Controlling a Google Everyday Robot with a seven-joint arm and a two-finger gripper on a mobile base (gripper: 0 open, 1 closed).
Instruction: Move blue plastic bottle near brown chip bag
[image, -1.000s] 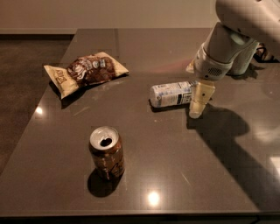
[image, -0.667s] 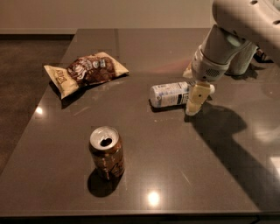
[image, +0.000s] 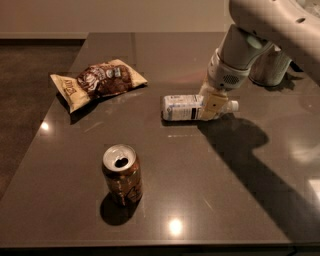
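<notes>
The blue plastic bottle (image: 182, 107) is lying on its side near the middle of the dark table (image: 240, 200), its base pointing left and its white cap (image: 233, 106) pointing right. Compared with a moment ago its base end is sitting slightly further left, so it appears to be sliding or being nudged toward the goal side. The gripper (image: 211, 109) is what is changing most. A second ago it was hanging just off the bottle's right end. Now it is crossing the bottle at the neck, with its tan tip showing on the near side of the plastic and the cap poking out to its right. Whether the gripper is clamping the bottle or only straddling it cannot be told from this view. The arm is reaching in from the far right and throwing a broad shadow across the near-right tabletop. The brown chip bag (image: 100, 82) is resting unmoved at the far left, well apart from the bottle, with bare table between them. The opened brown soda can (image: 122, 175) is standing upright nearer and to the left, unmoved and clear of a straight path to the bag. By my judgement the approach is ending and the grasp is beginning, while the leftward carry toward the bag is barely starting.
</notes>
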